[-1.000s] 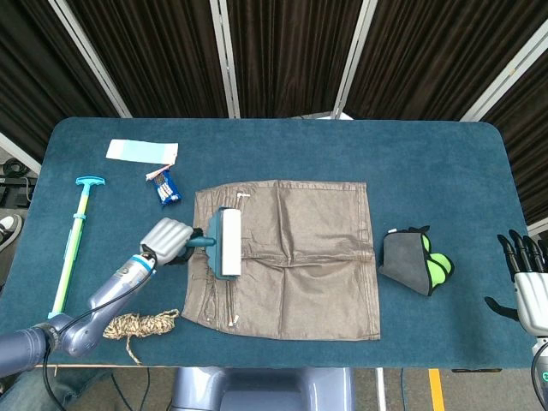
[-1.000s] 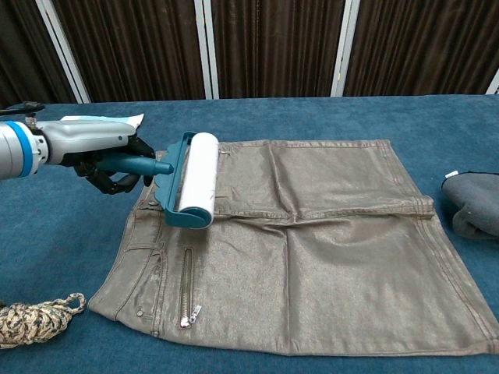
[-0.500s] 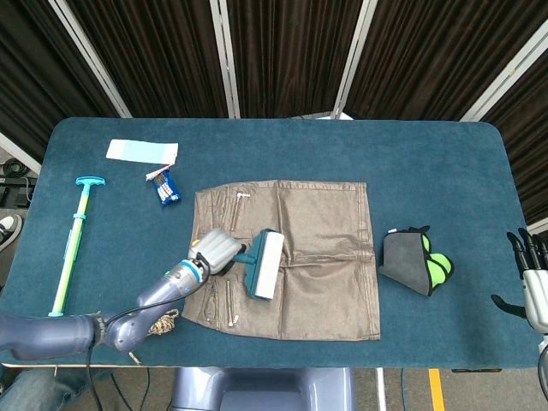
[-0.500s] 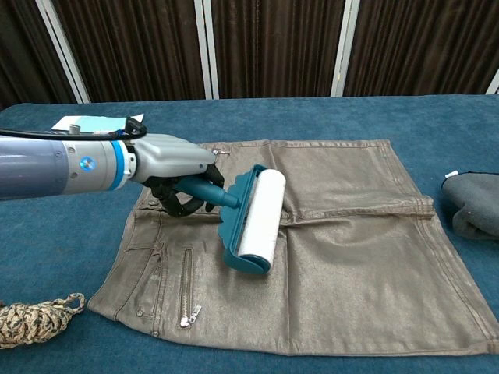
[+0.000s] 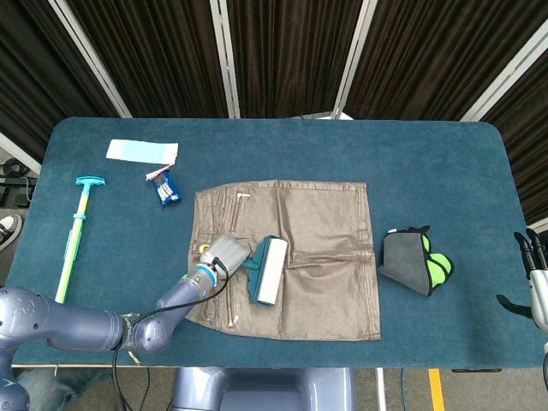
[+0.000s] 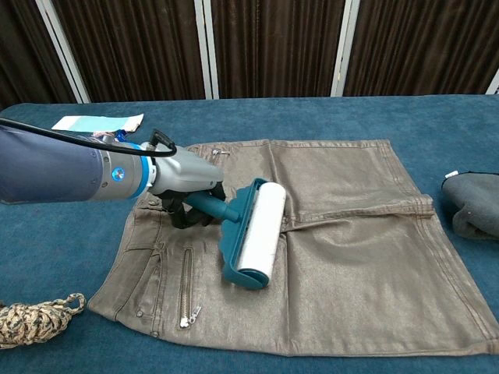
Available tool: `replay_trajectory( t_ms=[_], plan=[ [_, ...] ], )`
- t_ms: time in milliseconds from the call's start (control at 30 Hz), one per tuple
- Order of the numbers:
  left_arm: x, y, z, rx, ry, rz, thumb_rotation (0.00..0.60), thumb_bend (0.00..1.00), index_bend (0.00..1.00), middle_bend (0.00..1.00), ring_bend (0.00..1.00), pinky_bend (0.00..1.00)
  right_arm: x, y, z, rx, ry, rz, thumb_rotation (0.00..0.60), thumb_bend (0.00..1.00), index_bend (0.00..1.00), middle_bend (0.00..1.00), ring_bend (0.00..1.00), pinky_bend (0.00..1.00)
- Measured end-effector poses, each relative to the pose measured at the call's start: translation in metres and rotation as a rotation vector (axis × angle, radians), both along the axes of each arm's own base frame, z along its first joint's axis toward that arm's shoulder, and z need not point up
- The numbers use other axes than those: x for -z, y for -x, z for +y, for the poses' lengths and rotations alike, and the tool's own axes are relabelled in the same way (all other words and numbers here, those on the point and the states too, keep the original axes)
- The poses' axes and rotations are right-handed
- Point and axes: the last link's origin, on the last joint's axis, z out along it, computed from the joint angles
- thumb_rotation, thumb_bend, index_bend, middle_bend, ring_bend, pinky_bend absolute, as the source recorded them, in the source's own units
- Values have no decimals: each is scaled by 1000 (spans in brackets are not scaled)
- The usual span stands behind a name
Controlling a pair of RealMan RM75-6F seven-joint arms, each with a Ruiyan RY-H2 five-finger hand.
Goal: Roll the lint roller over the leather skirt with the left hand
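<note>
A brown leather skirt (image 5: 317,248) (image 6: 351,234) lies flat in the middle of the blue table. My left hand (image 5: 224,254) (image 6: 187,191) grips the teal handle of a lint roller (image 5: 267,271) (image 6: 257,234). Its white roll lies on the skirt's left half, near the zipper. My right hand (image 5: 536,278) hangs at the right edge of the head view, off the table, fingers apart and holding nothing. The chest view does not show it.
A grey and green cloth (image 5: 416,261) (image 6: 472,204) lies right of the skirt. A coil of rope (image 6: 35,321) sits at the front left. A teal stick (image 5: 72,244), a small blue packet (image 5: 165,187) and a white card (image 5: 141,151) lie at the left.
My left hand has carried the roller from the skirt's left edge rightward and nearer, across the skirt. My right hand has slid further toward the frame's edge.
</note>
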Motion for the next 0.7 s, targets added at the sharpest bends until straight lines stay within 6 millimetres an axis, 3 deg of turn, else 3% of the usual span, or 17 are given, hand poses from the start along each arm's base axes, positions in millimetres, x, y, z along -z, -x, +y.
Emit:
replay_trajectory(
  t_ms=[700],
  plan=[
    [-57, 60, 9, -67, -88, 159, 600, 1000, 1000, 986, 814, 890, 7, -3, -1, -3, -15, 22, 600, 0, 0, 0, 0, 0]
  ],
)
